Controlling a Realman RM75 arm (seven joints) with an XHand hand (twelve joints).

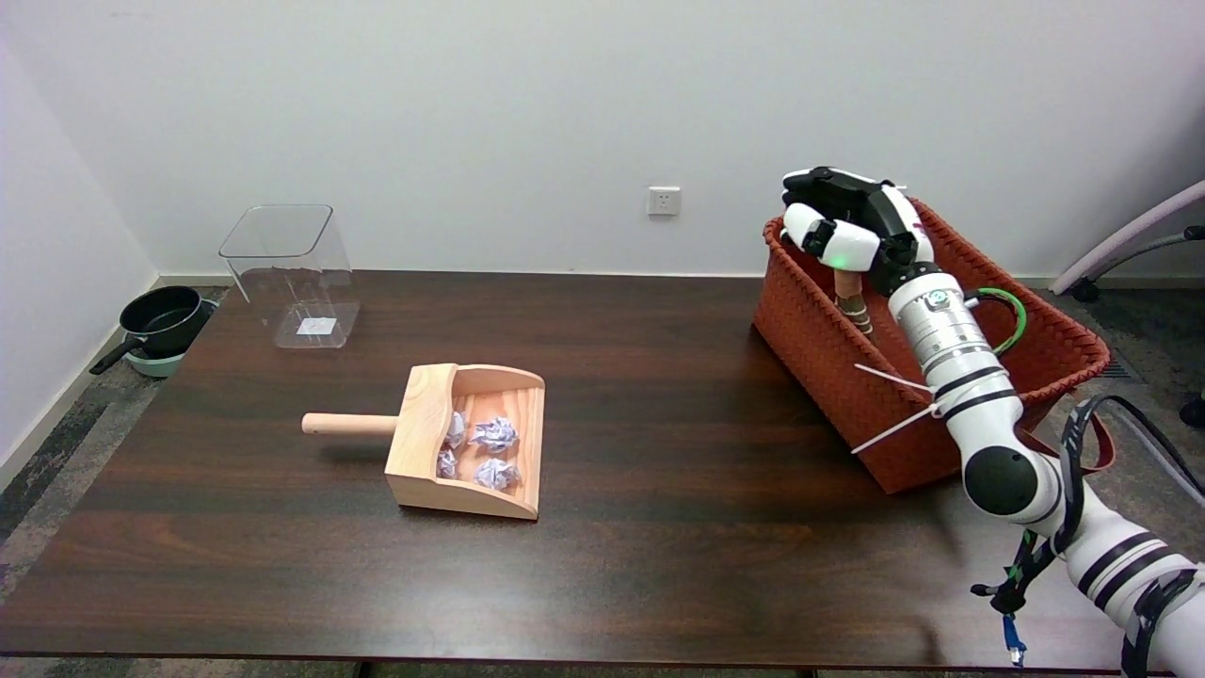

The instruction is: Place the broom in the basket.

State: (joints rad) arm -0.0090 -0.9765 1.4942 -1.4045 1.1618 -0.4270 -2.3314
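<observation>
Robot hand [852, 231] grips broom [852, 301] over basket [819, 330]; dustpan [468, 441] well apart.

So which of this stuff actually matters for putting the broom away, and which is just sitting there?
Part of the job:
- broom, handle showing in the basket
- red woven basket
- right hand, fingers around the handle top

Just lying about:
- wooden dustpan with crumpled paper balls
- clear plastic bin
- black pan on the floor
</observation>
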